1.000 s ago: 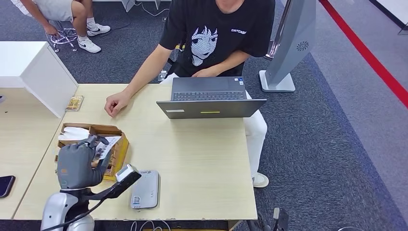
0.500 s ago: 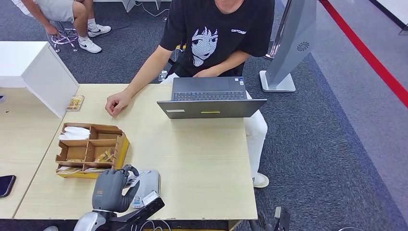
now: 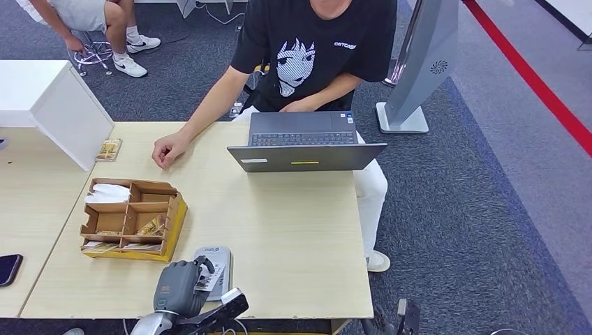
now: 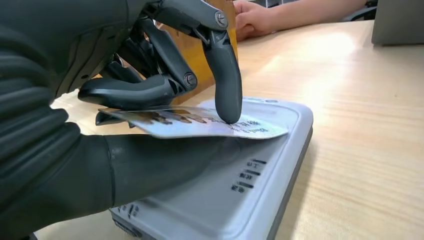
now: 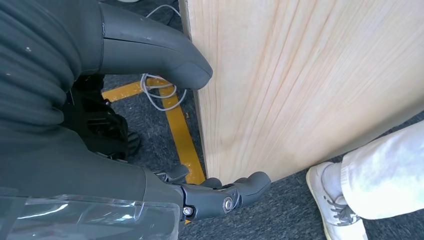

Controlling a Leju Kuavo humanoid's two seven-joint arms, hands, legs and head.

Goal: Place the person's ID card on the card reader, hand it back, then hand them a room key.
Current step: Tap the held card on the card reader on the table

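My left hand (image 3: 180, 286) is at the table's near edge, over the grey card reader (image 3: 218, 259). It pinches the ID card (image 3: 208, 279) between the thumb below and fingers above. In the left wrist view the ID card (image 4: 200, 125) lies flat just over the card reader (image 4: 260, 170), with one fingertip (image 4: 227, 107) pressing on its top; whether the card touches the reader I cannot tell. The left hand (image 4: 75, 130) covers the card's near end. Room key cards (image 3: 153, 227) lie in the wooden organiser box (image 3: 176, 216). My right hand (image 5: 100, 125) hangs beside the table's edge with its fingers apart, holding nothing.
A person sits across the table with one hand (image 3: 167, 150) resting on it, behind an open laptop (image 3: 305, 143). A white box (image 3: 52, 98) and a small card (image 3: 108, 149) are at the far left. A dark phone (image 3: 8, 269) lies on the adjoining table.
My left hand has carried the ID card from above the organiser box toward the near edge and lowered it over the card reader. The person's hand has stayed put.
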